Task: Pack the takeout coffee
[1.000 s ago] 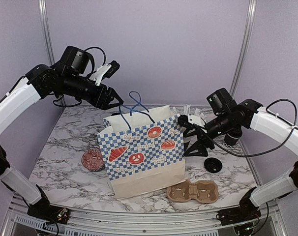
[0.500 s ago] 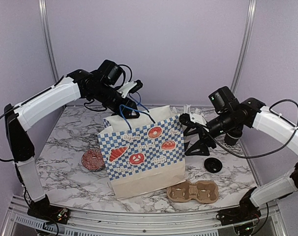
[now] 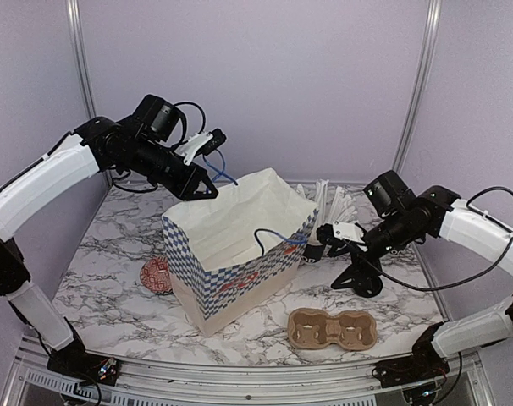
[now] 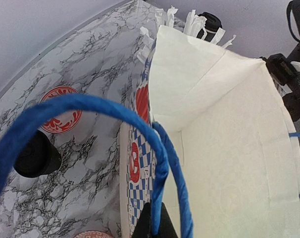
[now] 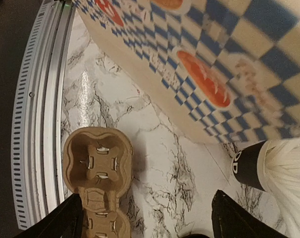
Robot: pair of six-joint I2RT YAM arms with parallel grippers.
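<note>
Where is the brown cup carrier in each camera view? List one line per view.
Top external: the brown cup carrier lies near the front, right of the checkered bag.
Left wrist: not in it.
Right wrist: lower left, beside the metal rail.
Shared landmark: the checkered bag, in all three views.

Light bright, even, diffuse from overhead; soft shadow under the bag [image 3: 231,254] on the table [image 3: 113,292]. Top view sharp. Left wrist: blue handle [image 4: 66,106] near the lens blurred, left gripper [image 4: 155,220] dark at the bottom. Right wrist: bag print soft, glare streak at the table's near edge.
</note>
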